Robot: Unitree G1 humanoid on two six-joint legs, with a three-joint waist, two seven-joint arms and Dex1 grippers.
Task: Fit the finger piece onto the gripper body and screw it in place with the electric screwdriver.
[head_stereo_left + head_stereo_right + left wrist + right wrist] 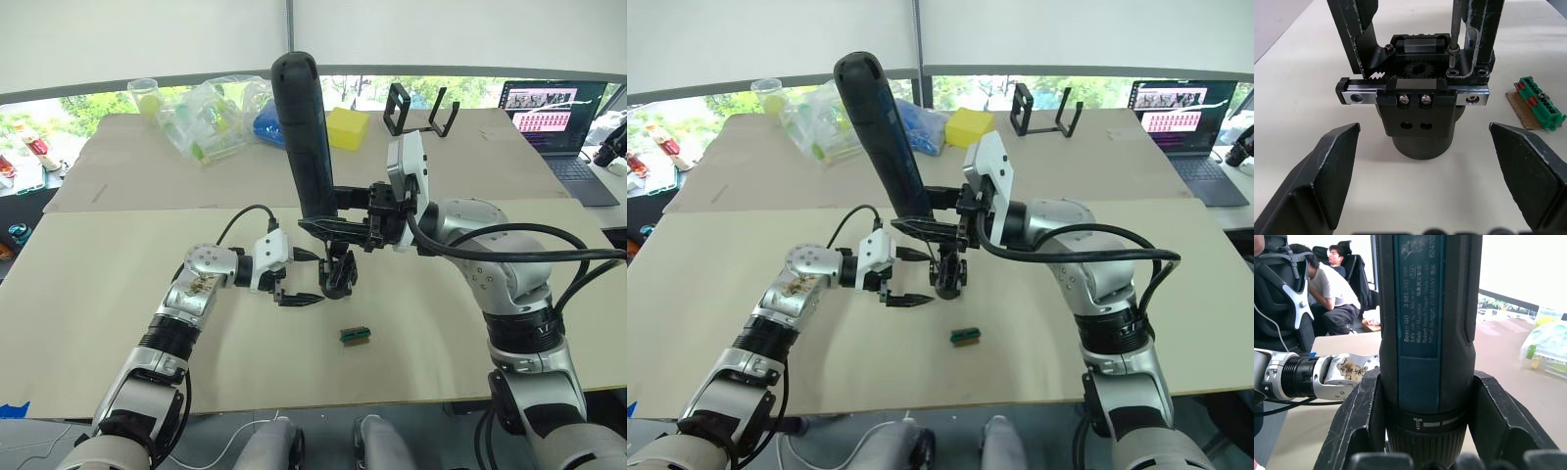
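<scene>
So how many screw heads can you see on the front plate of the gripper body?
2 screw heads, side by side on the front plate of the gripper body, above two empty holes. More may be hidden.

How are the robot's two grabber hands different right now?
The right gripper is shut on the electric screwdriver, holding it nearly upright; the left gripper is open and holds nothing. The right one is above the gripper body, with the bit on a screw there; the left one sits low beside that body, fingers apart from it. Both have two black fingers.
</scene>
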